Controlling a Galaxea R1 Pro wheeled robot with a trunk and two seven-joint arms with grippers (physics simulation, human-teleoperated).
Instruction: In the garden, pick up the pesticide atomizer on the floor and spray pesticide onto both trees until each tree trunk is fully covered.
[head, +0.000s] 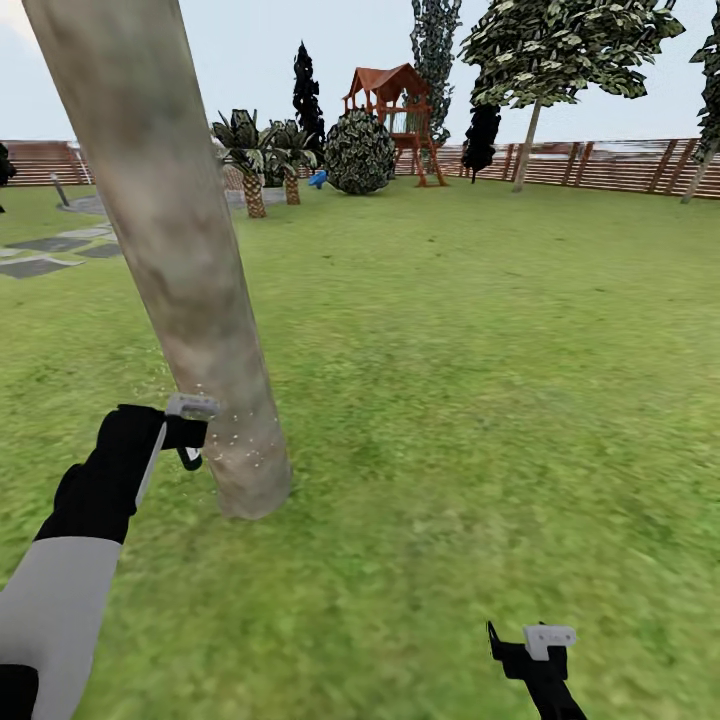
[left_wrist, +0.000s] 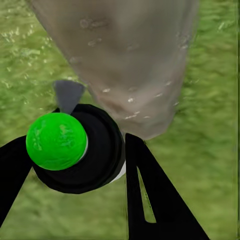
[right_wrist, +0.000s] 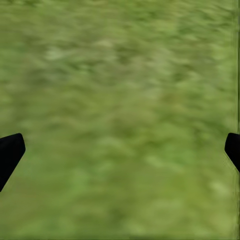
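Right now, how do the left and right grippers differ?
The left gripper is shut on the atomizer, held against the near tree trunk, where droplets speckle the bark. The right gripper is open and holds nothing, low over bare grass, well away from the trunk. Both have black jaws.

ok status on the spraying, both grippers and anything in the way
Left gripper shut on atomizer, droplets on tree trunk base. Right gripper open over grass. Nothing in the way.
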